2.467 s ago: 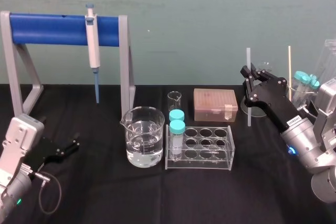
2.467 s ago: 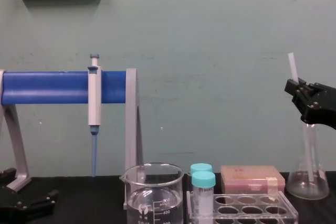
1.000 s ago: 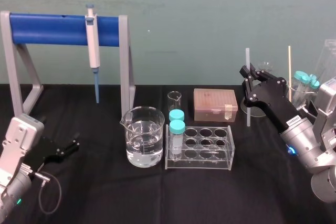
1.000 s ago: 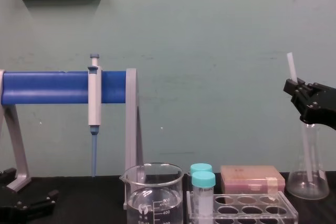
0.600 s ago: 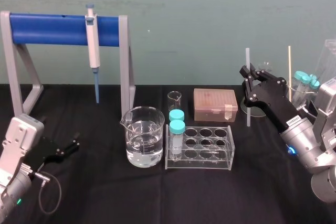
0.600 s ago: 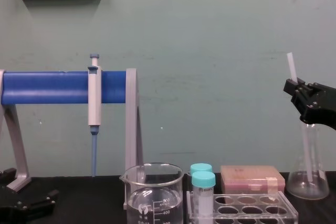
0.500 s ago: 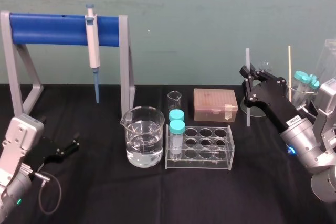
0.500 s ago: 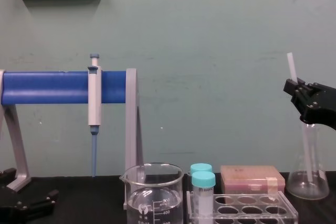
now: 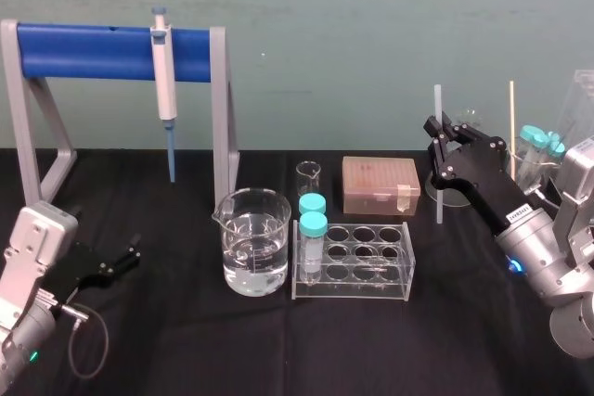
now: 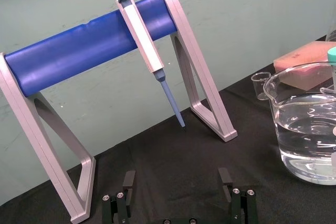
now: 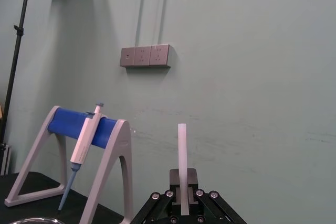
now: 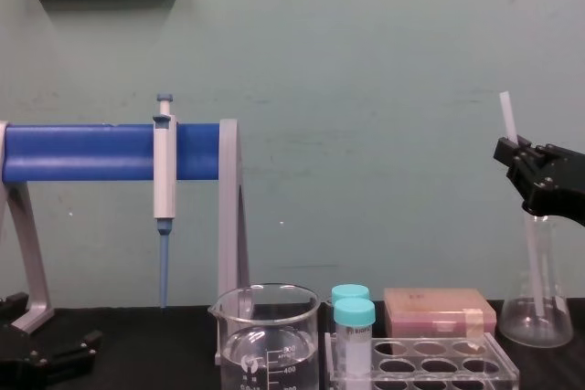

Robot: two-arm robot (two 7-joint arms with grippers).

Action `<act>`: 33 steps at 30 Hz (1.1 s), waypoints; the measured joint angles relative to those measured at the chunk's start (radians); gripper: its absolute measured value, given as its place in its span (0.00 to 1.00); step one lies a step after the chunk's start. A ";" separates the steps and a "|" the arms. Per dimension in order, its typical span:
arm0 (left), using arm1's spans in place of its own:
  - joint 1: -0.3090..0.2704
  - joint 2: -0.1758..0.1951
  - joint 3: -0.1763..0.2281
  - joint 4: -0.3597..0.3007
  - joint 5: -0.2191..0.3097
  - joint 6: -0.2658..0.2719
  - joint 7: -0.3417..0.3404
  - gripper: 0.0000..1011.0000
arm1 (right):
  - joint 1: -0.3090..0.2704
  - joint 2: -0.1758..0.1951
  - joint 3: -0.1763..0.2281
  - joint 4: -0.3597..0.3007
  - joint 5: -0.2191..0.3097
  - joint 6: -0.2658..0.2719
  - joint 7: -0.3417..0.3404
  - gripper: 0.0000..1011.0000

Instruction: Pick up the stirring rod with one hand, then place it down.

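Right claw (image 9: 438, 143): raised above the right side of the black tabletop (image 9: 278, 340), fingers pressed onto the stirring rod (image 9: 438, 108), pinching it well above its middle. Stirring rod: translucent white, held close to upright off the tabletop, upper end standing well above the claw and lower length hanging below it. In the chest view it leans slightly and crosses the conical flask (image 12: 539, 312) directly beneath the claw (whether it runs inside the flask or in front of it cannot be told). Thin pale stick (image 9: 511, 127): upright, just to the right of the right claw. Pink box (image 9: 380, 185): on the tabletop below and to the left of that claw. Clear tube rack (image 9: 357, 261): nearer the robot than the box, with two teal-capped tubes (image 9: 313, 224) at its left end. Beaker of water (image 9: 252, 243): just left of the rack. Left claw (image 9: 133, 254): low over the tabletop at the far left, fingers spread, nothing between them. Pipette (image 9: 164, 90): hanging on the blue-barred stand (image 9: 93, 51), beyond and above the left claw.
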 joint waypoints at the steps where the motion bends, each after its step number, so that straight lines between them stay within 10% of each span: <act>1: 0.000 0.000 0.000 0.000 0.000 0.000 0.000 0.99 | 0.000 0.000 0.000 0.000 0.000 0.000 0.000 0.07; 33: 0.000 0.000 0.000 0.000 0.000 0.000 0.000 0.99 | 0.000 0.000 0.000 0.000 0.000 0.000 0.000 0.07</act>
